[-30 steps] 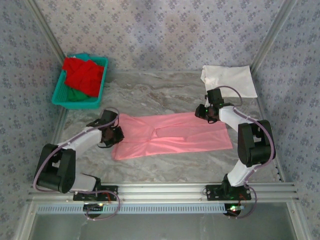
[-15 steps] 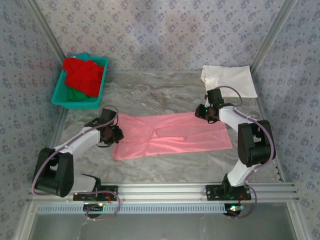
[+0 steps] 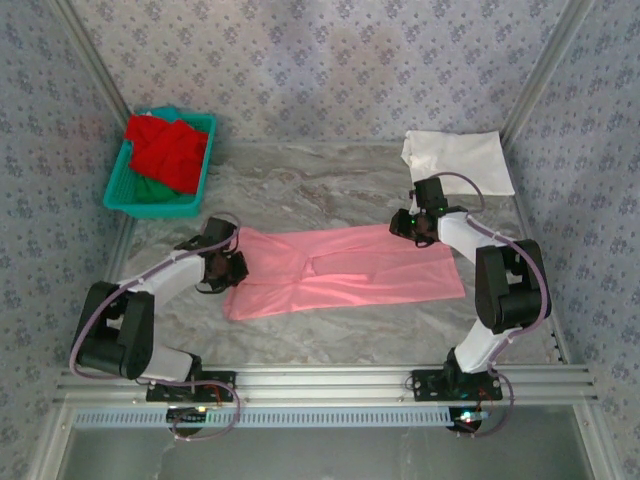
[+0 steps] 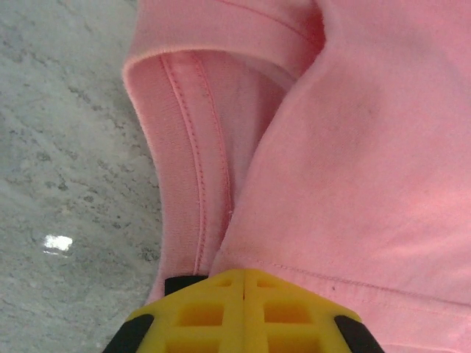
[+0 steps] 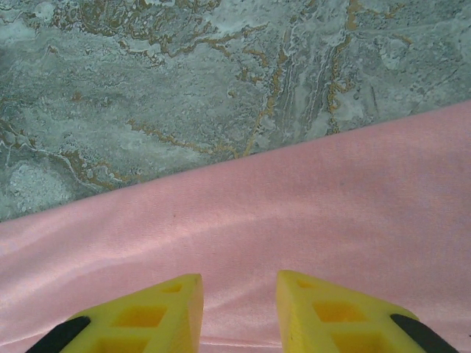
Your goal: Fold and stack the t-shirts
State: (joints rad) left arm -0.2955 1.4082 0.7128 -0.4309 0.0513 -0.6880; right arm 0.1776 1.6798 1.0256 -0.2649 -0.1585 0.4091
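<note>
- Over the desk (image 3: pixel 330 190), seen from above: pink shirt (image 3: pixel 345 272) spread flat in the middle, long side running left to right, already folded once lengthwise.
- Left claw (image 3: pixel 228 265) low at its left end, right claw (image 3: pixel 408 225) low at its far right corner.
- White shirt (image 3: pixel 458 160) folded at the far right corner, well apart from the pink one. Red shirts (image 3: pixel 165 150) and green shirt (image 3: pixel 150 188) heaped in the basket (image 3: pixel 150 208), far left.
- Against a second ago: left arm shifted a little at the cloth's edge and back, pink outline unchanged, right arm unmoved. Probably a fresh bite at the left end, not a fold begun.
- At the left wrist: left claw (image 4: pixel 243 278) clenched, yellow tips pressed together right at the pink shirt's (image 4: pixel 353 147) edge. Neck collar (image 4: pixel 184 147) curling off to the left over bare desk (image 4: pixel 66 147). Cloth nipped between the tips or not: cannot tell.
- At the right wrist: right claw (image 5: pixel 238 278) released, tips apart with pink shirt (image 5: pixel 294 198) showing in the gap. Far edge of the cloth just ahead, bare desk (image 5: pixel 184 73) beyond. Nothing held.
- Judged from this: fold waiting on a grip at both ends, right side yet to close.
</note>
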